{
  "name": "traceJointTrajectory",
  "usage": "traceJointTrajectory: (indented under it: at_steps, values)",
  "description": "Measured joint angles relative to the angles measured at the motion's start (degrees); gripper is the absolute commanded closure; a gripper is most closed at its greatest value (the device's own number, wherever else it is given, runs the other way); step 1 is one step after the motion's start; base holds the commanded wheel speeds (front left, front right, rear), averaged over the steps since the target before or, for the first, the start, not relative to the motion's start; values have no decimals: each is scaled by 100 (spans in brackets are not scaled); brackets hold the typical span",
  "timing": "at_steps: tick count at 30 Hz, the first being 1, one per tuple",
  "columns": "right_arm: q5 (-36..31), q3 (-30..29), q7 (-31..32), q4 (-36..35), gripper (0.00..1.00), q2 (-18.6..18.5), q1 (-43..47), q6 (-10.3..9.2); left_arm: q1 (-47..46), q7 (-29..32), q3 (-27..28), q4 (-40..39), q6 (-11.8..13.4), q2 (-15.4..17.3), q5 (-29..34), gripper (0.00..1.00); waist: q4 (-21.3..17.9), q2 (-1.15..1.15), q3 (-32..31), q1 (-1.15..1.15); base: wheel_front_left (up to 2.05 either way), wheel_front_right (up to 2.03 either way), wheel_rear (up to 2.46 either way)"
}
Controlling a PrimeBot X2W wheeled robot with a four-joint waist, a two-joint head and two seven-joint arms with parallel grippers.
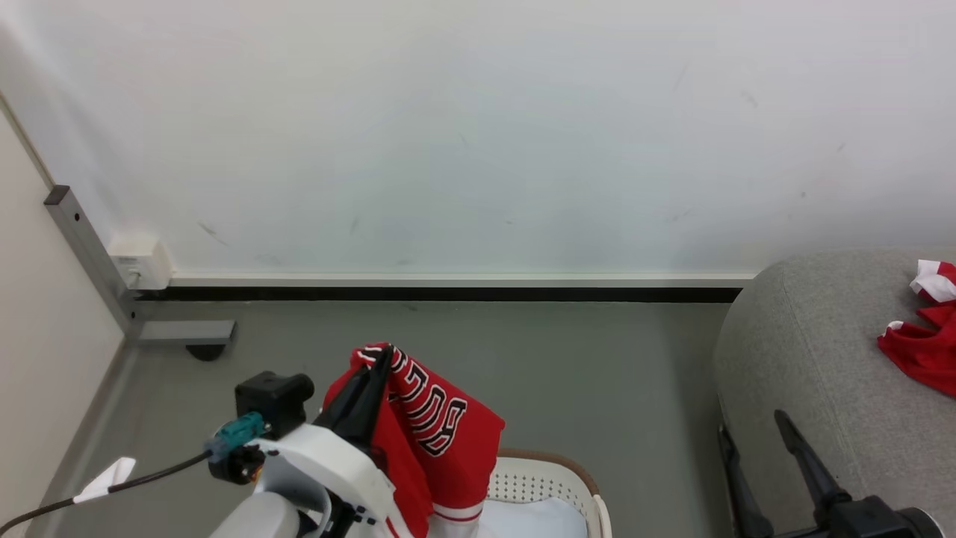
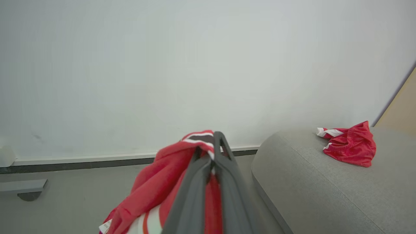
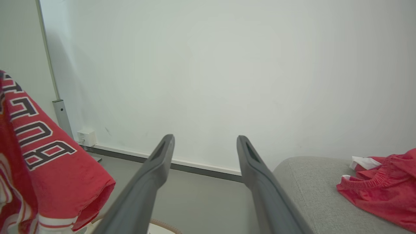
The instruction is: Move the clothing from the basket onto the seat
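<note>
Clothing is hanging at the left: a red jersey [image 1: 441,426] with black-and-white lettering is dangling from the left gripper [image 1: 385,360], whose fingers are pressing tight together on a fold of its trimmed edge, up over the basket [image 1: 556,465]. Its striped hem is hanging low by the brown rim, above a white liner cloth [image 1: 538,519] lying in the basket; whether hem and rim are touching I cannot tell. To the right, bare grey floor [image 1: 612,373] is separating the basket from the seat [image 1: 806,351]. The right gripper [image 3: 204,141] is holding its fingers wide apart and carrying nothing, beside the seat's rounded end. Farther right, another red garment [image 1: 922,351] is already lying on the seat. As I am judging it, the pinch is taking only a narrow bit of cloth, so a quick swing could be pulling the jersey loose over the floor. The low hem could be catching the rim and dragging the basket, or snagging on the spread right fingers while crossing.
</note>
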Motion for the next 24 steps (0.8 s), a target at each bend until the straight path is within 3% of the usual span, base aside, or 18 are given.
traceJointTrajectory:
  at_steps: [5,8,9,10,16,24]
  values:
    - [-27,683,0,4,0,-131,-59,0,43,236,-53,-556,97,181,43,100,3,0,-47,0,0,0,0]
    - [141,1314,0,54,0,-410,-288,0,43,348,-85,-823,129,250,82,100,1,0,-47,0,0,0,0]
    - [328,1841,0,121,0,-636,-500,1,42,420,-134,-978,155,264,105,100,1,0,-53,0,0,0,0]
    - [328,1841,0,121,0,-636,-500,1,42,420,-134,-978,155,264,105,100,1,0,-53,0,0,0,0]
    - [935,3307,0,416,0,-1184,-1460,0,2,599,-341,-1310,136,240,208,100,7,0,-49,1,0,0,0]
    - [1613,4376,0,978,0,-1270,-2541,1,-179,728,-745,-1541,9,-12,330,100,104,0,9,1,0,0,0]
